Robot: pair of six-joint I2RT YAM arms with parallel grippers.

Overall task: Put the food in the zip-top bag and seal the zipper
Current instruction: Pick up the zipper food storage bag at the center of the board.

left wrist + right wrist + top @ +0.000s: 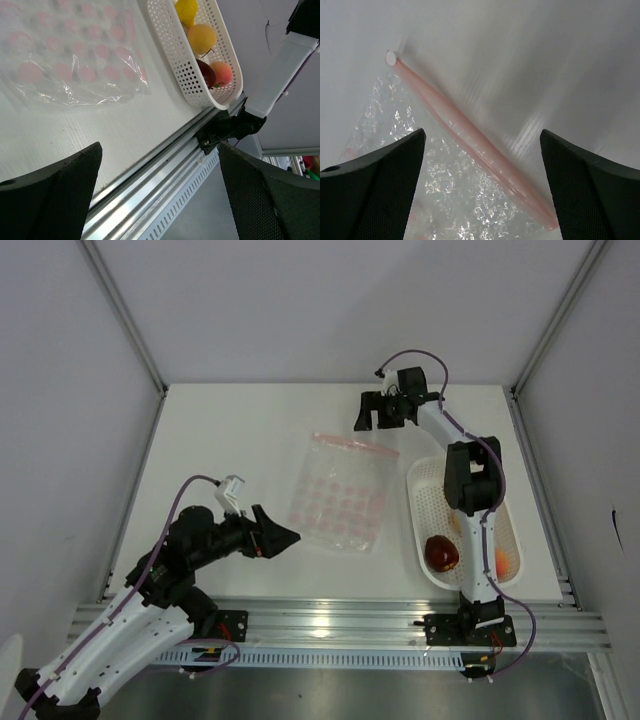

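The clear zip-top bag with pink dots lies flat mid-table; it also shows in the left wrist view and the right wrist view. Its pink-red zipper runs along the far edge, and crosses the right wrist view. The food sits in a white perforated basket: a dark red piece and an orange-red one; the left wrist view shows two yellow pieces too. My left gripper is open and empty, near the bag's near-left corner. My right gripper is open above the zipper's far right end.
The basket stands right of the bag, under the right arm. An aluminium rail runs along the table's near edge. White walls close in the left, far and right sides.
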